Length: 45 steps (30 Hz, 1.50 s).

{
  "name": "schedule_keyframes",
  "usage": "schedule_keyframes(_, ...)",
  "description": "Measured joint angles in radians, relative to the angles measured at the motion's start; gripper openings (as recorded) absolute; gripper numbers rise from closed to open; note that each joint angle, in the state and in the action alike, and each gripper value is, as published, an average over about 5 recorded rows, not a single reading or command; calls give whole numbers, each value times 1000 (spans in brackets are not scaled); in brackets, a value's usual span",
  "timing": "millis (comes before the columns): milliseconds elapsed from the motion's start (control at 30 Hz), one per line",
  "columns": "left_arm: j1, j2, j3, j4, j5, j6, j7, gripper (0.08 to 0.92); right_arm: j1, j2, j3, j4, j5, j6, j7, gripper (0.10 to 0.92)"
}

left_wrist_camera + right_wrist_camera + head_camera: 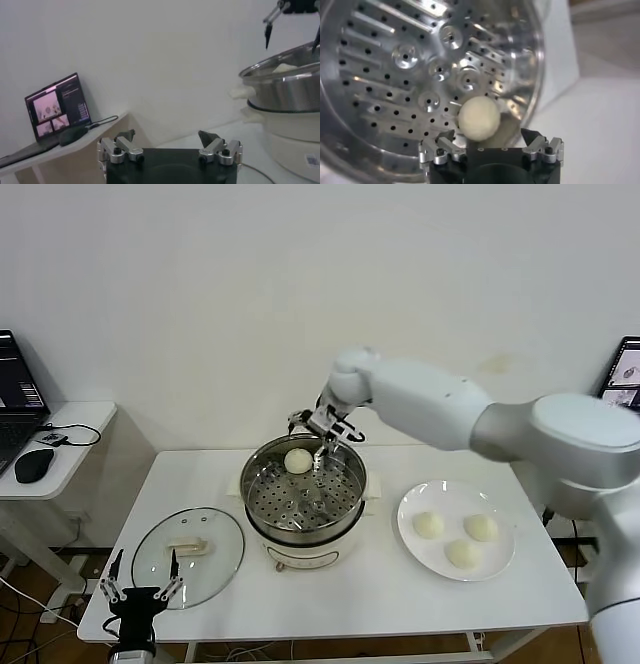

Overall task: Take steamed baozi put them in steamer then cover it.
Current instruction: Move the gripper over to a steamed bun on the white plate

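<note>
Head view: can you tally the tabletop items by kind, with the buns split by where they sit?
Baozi in the steamer: 1
Baozi on the white plate: 3
Steamer: 1
Glass cover: 1
White plate: 1
Total: 7 items, 4 of them baozi

Plain white wall behind white table; side desk w/ laptop.

No text, brand or number can be read anywhere. The steamer carries a small label low on its white base, too small to make out, and the laptop screen shows only blurred pictures.
</note>
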State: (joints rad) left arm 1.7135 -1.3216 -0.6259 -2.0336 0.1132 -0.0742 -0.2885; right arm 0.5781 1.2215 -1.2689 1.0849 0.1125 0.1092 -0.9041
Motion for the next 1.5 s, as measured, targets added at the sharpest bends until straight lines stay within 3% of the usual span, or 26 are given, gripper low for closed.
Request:
schedule_keyframes(333,-2,23,-9,-12,-10,5,2,823,58,-324,-22,314,106,-274,-61,823)
schedule_keyframes(733,2,26,-5,-7,-5,7,3,823,-76,-623,26,466,1,-361,-83,823)
schedule_keyframes(1067,1,21,-20,5,-4,8,3,823,-311,-667,184,418,-118,-374,-69,823)
schedule_keyframes(1500,7,22,-48,17,-6,7,2,823,-525,-559,339,273,-196,-362,-54,823)
